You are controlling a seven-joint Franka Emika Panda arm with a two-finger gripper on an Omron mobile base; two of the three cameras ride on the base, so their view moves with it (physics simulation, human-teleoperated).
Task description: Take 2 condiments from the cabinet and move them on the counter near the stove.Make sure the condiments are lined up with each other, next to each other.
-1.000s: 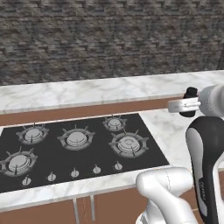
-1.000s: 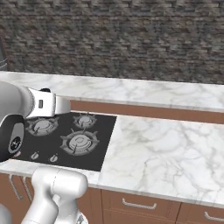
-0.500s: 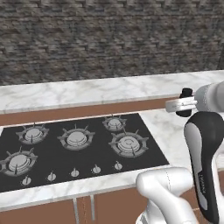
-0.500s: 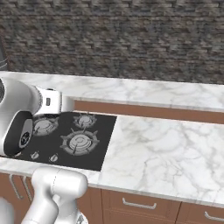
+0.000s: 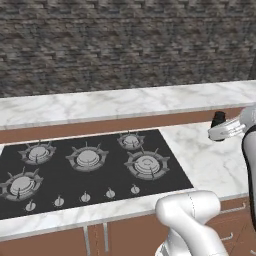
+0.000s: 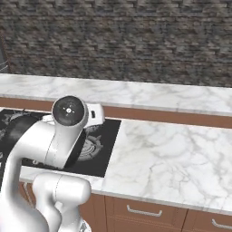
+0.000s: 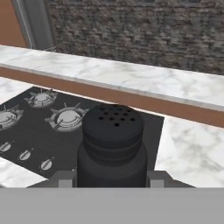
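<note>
1. In the hand view the gripper [image 7: 112, 179] is pinching the black shaker bottle [image 7: 112, 146]: a finger sits against each side of its base, and its perforated rounded cap faces the camera.
2. The left base view shows the same shaker [image 5: 218, 119] as a small dark shape at the end of the white arm, above the counter [image 5: 210, 160] near the stove's right edge; the fingers cannot be made out there.
3. In the right base view the arm's own joint covers the hand, so the bottle is hidden; it shows the broad marble counter [image 6: 181, 154] stretching to the right of the stove [image 6: 97, 154].
4. The left base view shows all five burners and the knob row of the stove [image 5: 90, 170].
</note>
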